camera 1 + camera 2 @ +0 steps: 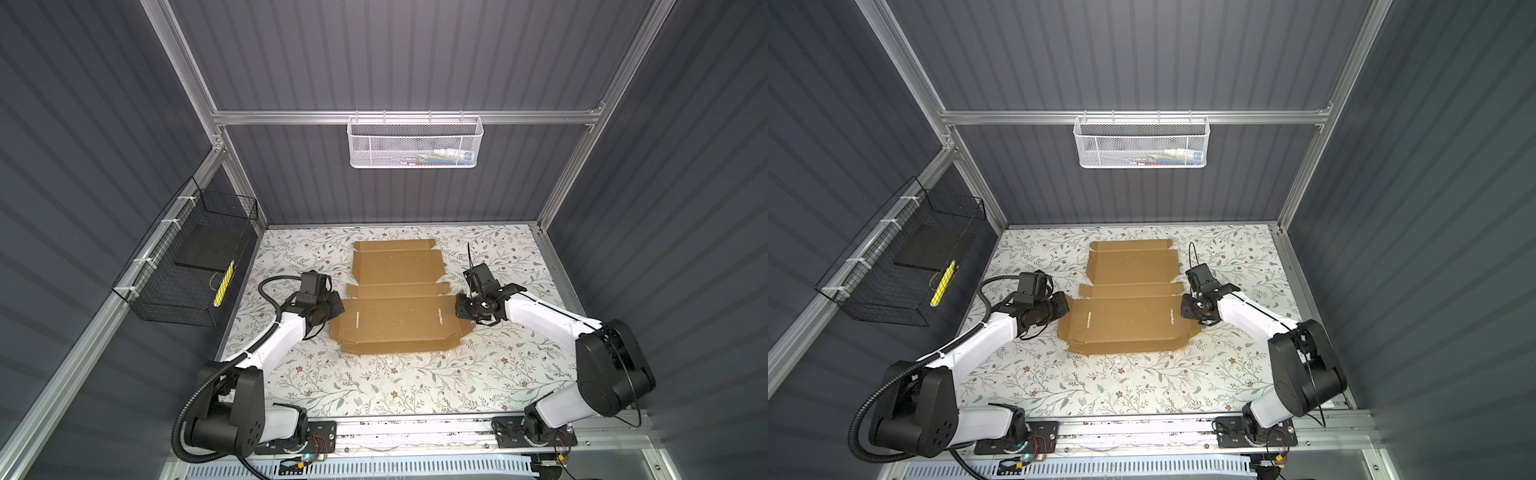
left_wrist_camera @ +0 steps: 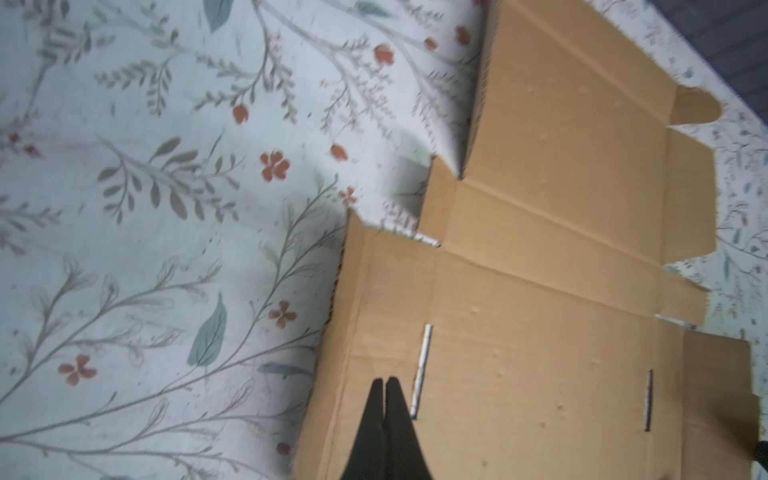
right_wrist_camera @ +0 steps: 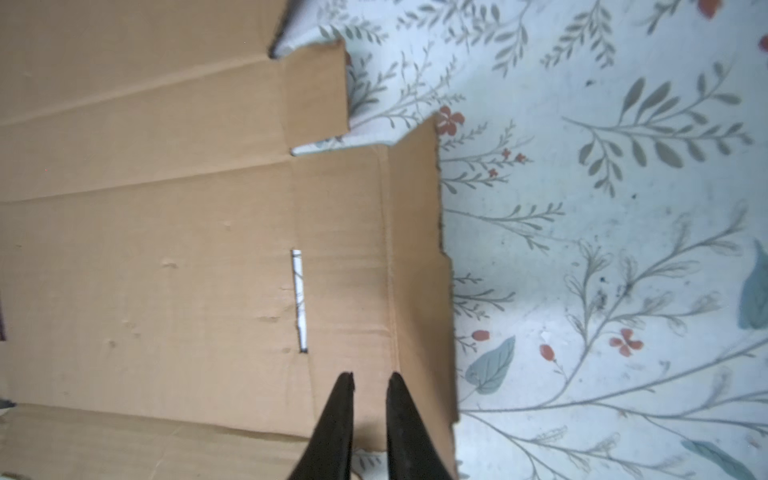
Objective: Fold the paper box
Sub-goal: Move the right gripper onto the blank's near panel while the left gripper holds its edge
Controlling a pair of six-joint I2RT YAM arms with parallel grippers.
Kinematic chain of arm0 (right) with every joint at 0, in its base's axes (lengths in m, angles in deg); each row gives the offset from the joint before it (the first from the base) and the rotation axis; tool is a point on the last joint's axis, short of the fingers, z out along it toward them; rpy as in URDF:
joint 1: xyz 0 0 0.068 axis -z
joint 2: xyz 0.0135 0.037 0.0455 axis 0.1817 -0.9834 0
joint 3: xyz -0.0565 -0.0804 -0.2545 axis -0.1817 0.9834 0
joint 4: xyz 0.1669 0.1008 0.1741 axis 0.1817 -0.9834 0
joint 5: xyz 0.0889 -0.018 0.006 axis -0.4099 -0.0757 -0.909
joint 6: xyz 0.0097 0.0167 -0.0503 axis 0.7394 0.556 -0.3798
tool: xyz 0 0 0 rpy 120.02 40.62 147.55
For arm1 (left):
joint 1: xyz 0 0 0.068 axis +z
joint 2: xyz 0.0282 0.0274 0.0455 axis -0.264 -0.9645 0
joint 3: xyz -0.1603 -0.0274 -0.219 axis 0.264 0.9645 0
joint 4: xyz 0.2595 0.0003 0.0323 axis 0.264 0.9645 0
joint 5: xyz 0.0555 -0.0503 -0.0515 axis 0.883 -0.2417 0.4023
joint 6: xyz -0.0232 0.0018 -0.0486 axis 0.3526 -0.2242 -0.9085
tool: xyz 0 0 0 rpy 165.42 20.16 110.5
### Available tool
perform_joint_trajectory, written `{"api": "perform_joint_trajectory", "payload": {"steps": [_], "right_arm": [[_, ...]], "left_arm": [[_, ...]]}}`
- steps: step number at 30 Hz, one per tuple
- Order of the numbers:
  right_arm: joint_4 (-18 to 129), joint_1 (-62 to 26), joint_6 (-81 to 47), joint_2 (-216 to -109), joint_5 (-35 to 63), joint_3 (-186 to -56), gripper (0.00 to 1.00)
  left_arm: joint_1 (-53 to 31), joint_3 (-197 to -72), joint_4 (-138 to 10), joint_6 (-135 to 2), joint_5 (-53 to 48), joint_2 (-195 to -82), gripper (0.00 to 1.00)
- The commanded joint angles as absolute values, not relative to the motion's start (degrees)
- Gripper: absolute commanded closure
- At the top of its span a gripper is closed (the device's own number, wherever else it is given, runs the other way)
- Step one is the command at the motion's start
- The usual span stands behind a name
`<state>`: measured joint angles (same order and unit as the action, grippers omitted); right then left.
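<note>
The paper box (image 1: 399,320) (image 1: 1129,320) lies as a flat brown die-cut cardboard sheet on the floral table, flaps spread, its widest panel nearest the arms. My left gripper (image 1: 338,309) (image 1: 1065,309) sits at that panel's left end. In the left wrist view its fingertips (image 2: 384,380) are pressed together over the cardboard (image 2: 540,291) beside a slot, holding nothing. My right gripper (image 1: 459,309) (image 1: 1183,309) is at the panel's right end. In the right wrist view it (image 3: 371,376) hovers over the side flap (image 3: 374,249) with a narrow gap and nothing between the fingers.
A black wire basket (image 1: 187,270) hangs on the left wall with a dark pad and a yellow item inside. A white mesh basket (image 1: 415,141) hangs on the back rail. Floral tabletop (image 1: 374,386) stretches in front of the sheet.
</note>
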<state>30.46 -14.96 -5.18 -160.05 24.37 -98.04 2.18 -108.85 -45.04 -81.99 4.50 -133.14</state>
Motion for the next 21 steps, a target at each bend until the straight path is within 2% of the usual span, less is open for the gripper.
{"api": "perform_joint_trajectory", "payload": {"steps": [1,11,21], "right_arm": [[28.31,-16.83,-3.44,-157.81,26.07,-98.06,0.81],[29.84,-24.91,2.79,-156.51,26.47,-96.41,0.81],[34.63,-32.12,6.42,-164.58,23.7,-100.31,0.81]], "left_arm": [[2.43,-114.46,-44.65,-79.01,1.8,-136.37,1.0],[2.39,-127.34,-48.62,-77.84,-4.18,-151.32,1.0],[2.39,-139.17,-51.23,-80.21,-8.03,-167.45,1.0]]}}
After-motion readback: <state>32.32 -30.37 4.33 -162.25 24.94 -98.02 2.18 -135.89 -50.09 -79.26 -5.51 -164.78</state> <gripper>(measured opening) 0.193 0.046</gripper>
